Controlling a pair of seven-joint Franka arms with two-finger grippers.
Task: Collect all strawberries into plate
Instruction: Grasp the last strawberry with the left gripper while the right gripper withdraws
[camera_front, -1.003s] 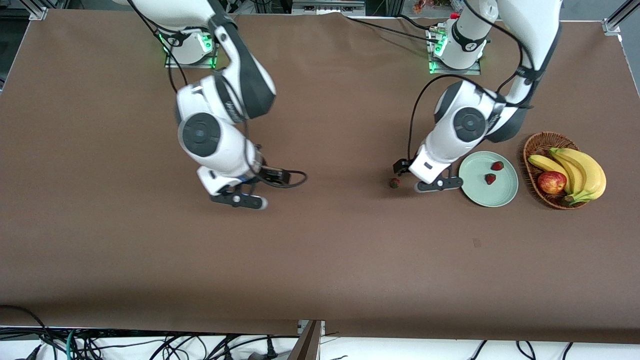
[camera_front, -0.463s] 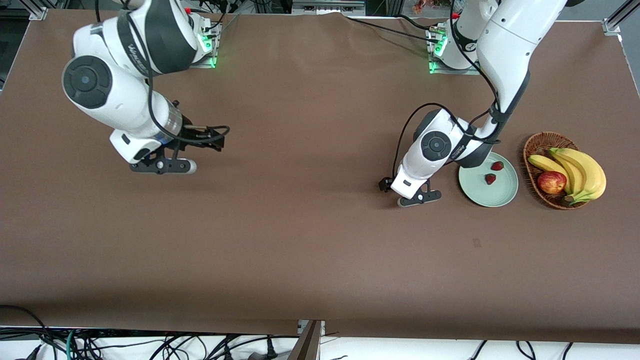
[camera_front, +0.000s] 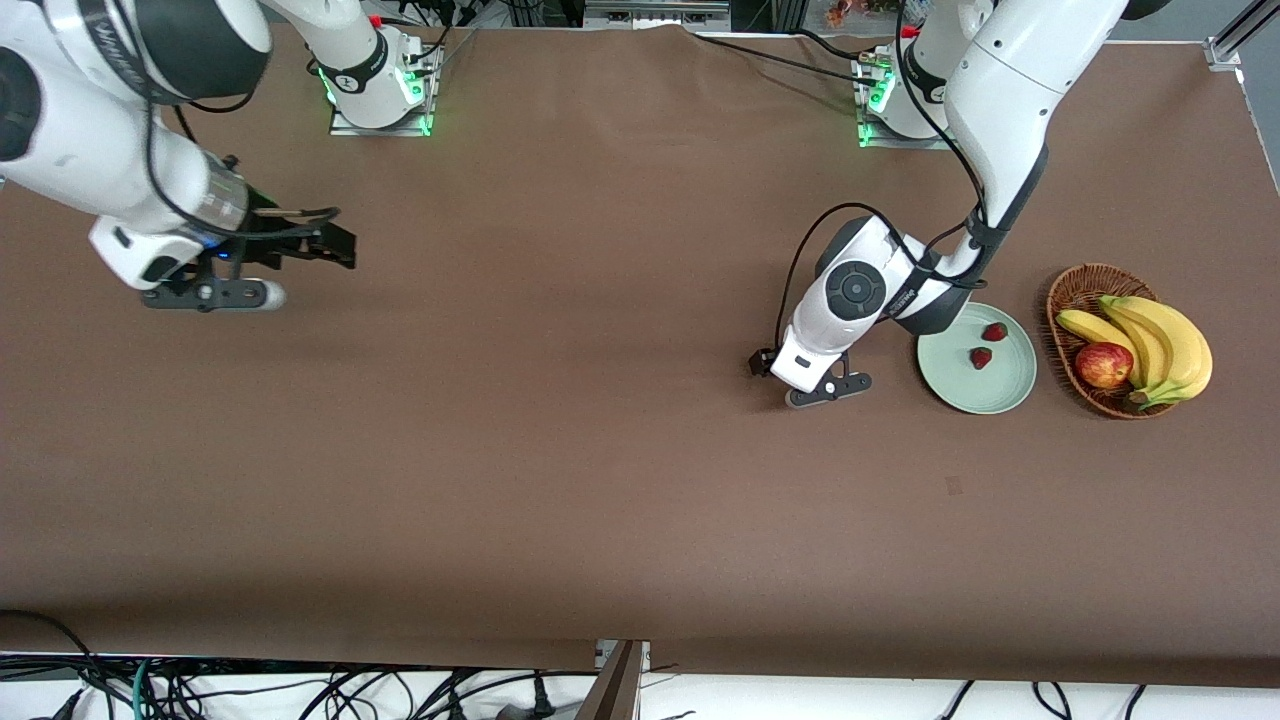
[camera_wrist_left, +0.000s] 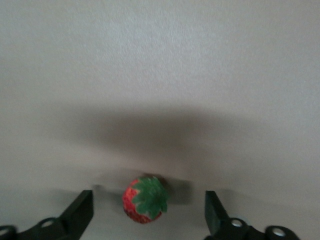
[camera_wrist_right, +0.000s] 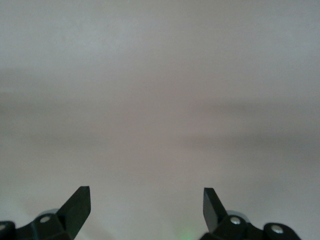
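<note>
Left pincer (camera_wrist_left: 149, 220) is down at the bench (camera_front: 600, 480), fingers apart, straddling a strawberry (camera_wrist_left: 145, 199) without touching it. At the pincer's three o'clock in the front view sits the mint plate (camera_front: 1005, 392), two strawberries (camera_front: 994, 332) already in it. Right pincer (camera_front: 205, 294) hangs over the right arm's end of the bench, fingers spread, nothing between them.

Left gripper (camera_front: 828, 385) low over the table (camera_front: 600, 480), fingers (camera_wrist_left: 80, 212) spread either side of a strawberry (camera_wrist_left: 145, 199), room both sides. Plate (camera_front: 1005, 395) just beside it at 3 o'clock, wicker basket (camera_front: 1060, 300) with bananas (camera_front: 1160, 340) and apple (camera_front: 1103, 364) past that. Right gripper (camera_front: 210, 293) waits open toward its own table end, 9 o'clock, brown cloth between the arms.
</note>
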